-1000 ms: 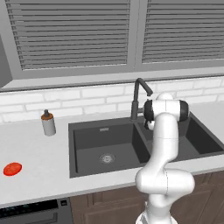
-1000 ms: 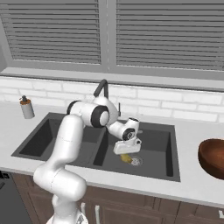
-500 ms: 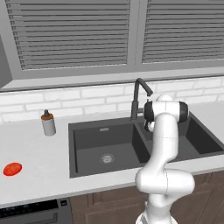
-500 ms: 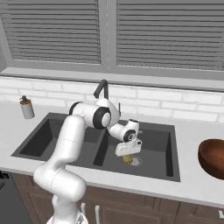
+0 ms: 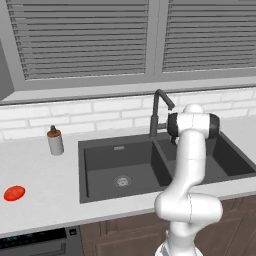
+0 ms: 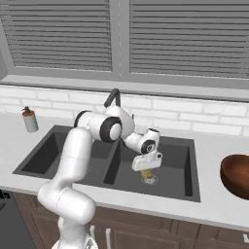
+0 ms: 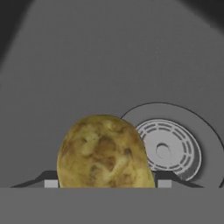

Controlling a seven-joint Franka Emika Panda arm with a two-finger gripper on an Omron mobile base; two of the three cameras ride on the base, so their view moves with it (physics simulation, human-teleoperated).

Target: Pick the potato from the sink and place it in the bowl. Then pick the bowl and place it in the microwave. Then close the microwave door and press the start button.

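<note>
Grey counter [image 5: 40,175] under shuttered windows, arm reaching down into the sink's [image 5: 100,150] right basin.
Left base view: the left basin lies open; a soap bottle [image 5: 55,141] stands near the sink's back-left corner.
Right base view: the gripper [image 6: 146,173] hangs low over the right drain, the potato [image 6: 145,174] between its fingers; the bowl [image 6: 237,175] sits at the counter's right edge.
Hand view: the potato [image 7: 105,153] lies between both fingertips beside the drain [image 7: 168,148]; whether they grip it I cannot tell.

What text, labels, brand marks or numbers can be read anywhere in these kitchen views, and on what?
None can be read.
The small grey bottle with a brown cap on the counter bears no legible label.
The dark appliance panel at the lower left shows faint marks, too small and blurred to read.
</note>
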